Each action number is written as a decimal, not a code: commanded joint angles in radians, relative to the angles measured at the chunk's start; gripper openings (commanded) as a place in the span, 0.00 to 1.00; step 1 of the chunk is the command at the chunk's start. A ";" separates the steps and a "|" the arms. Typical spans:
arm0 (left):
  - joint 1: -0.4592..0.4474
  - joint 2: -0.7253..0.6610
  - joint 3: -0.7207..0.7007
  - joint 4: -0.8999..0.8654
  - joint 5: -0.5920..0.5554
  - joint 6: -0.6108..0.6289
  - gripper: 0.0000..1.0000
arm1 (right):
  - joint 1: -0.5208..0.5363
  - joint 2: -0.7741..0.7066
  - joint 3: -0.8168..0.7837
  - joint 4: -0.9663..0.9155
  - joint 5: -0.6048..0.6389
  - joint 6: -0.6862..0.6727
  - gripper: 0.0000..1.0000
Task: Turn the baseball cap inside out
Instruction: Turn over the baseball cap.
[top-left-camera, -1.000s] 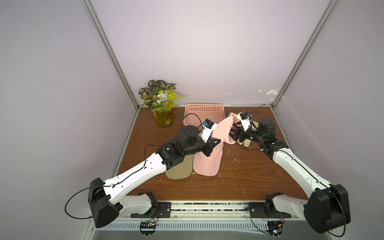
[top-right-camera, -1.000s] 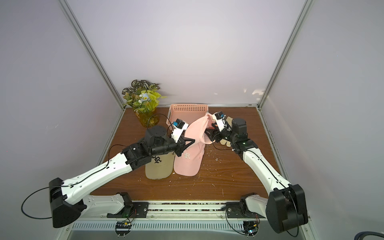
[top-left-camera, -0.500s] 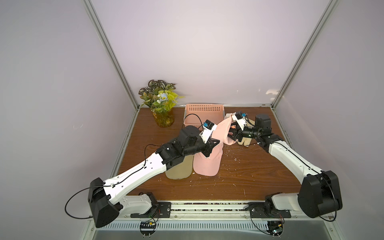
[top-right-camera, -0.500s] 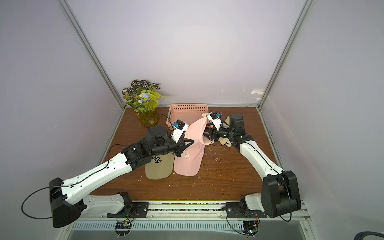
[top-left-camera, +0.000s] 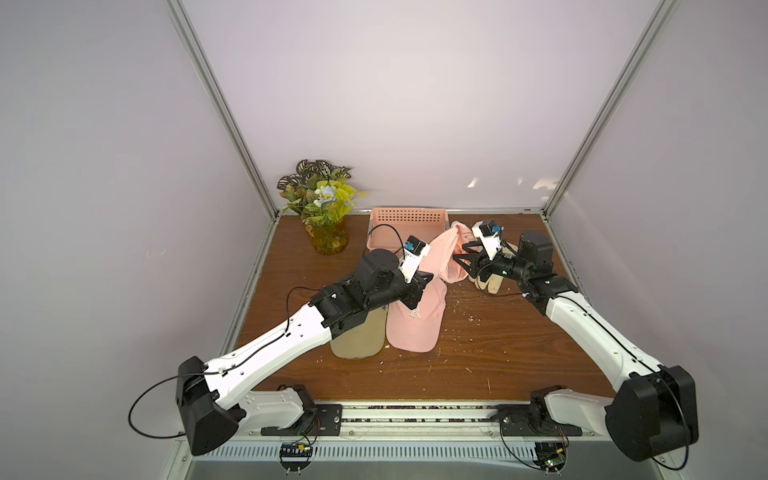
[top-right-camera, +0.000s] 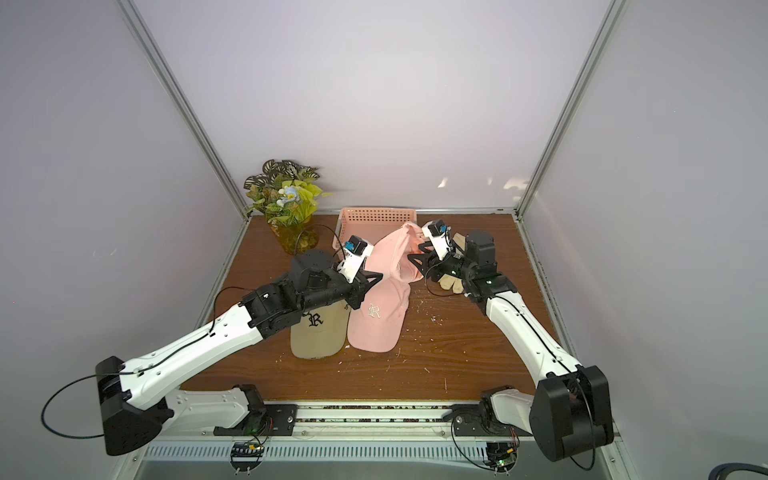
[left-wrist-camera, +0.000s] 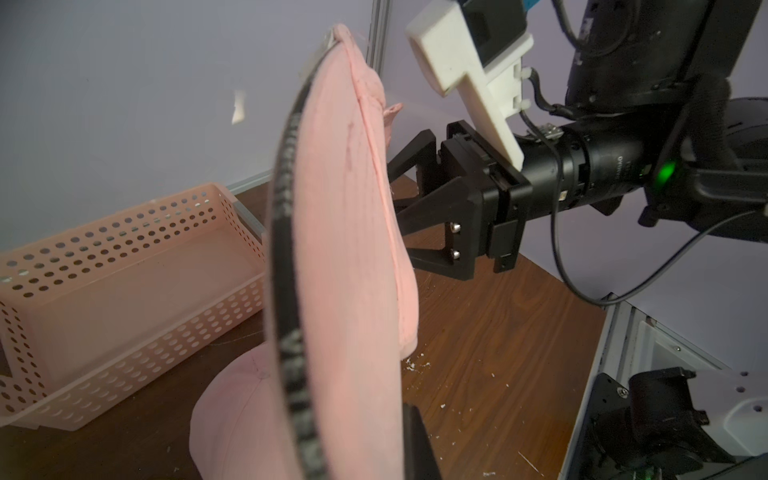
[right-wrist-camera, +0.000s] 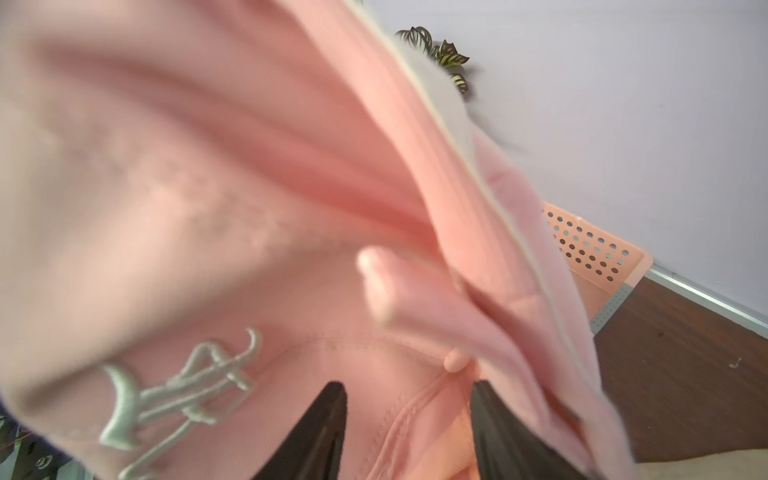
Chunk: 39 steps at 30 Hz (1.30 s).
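Note:
The pink baseball cap (top-left-camera: 415, 328) (top-right-camera: 376, 324) is held up in the air, above a second pink cap lying on the wooden table. My left gripper (top-left-camera: 428, 278) (top-right-camera: 374, 278) is shut on the cap's rim. In the left wrist view the banded rim (left-wrist-camera: 286, 291) runs down into the jaws, with one black finger (left-wrist-camera: 415, 440) showing. My right gripper (top-left-camera: 459, 257) (top-right-camera: 415, 255) stands open, its fingers spread against the raised crown from the right. In the right wrist view my right gripper (right-wrist-camera: 409, 415) has pink fabric and a seam filling the gap between its two fingers.
A tan cap (top-left-camera: 357, 340) (top-right-camera: 318, 332) lies just left of the lower pink one, partly under my left arm. A pink perforated basket (top-left-camera: 409, 216) (left-wrist-camera: 124, 270) stands at the back wall, with a potted plant (top-left-camera: 322, 208) to its left. Beige gloves (top-left-camera: 492, 282) lie beneath my right wrist.
My right gripper has barely moved, but its jaws have shifted in width. The left arm has moved slightly, and the lifted cap has shifted and changed shape.

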<state>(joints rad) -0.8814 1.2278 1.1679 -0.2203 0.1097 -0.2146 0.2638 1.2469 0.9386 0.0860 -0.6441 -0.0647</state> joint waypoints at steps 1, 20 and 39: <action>0.006 0.002 0.041 0.029 0.035 0.064 0.00 | -0.005 0.028 0.028 -0.021 -0.013 -0.007 0.58; 0.004 0.298 -0.063 0.216 0.320 -0.311 0.00 | -0.006 -0.191 -0.392 -0.057 0.390 0.339 0.66; -0.035 0.505 0.045 0.039 0.183 -0.300 0.00 | -0.006 0.032 -0.427 -0.047 0.570 0.507 0.62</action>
<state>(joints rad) -0.9047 1.7103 1.1904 -0.1154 0.3321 -0.5312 0.2558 1.2549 0.4683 0.0181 -0.1406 0.3916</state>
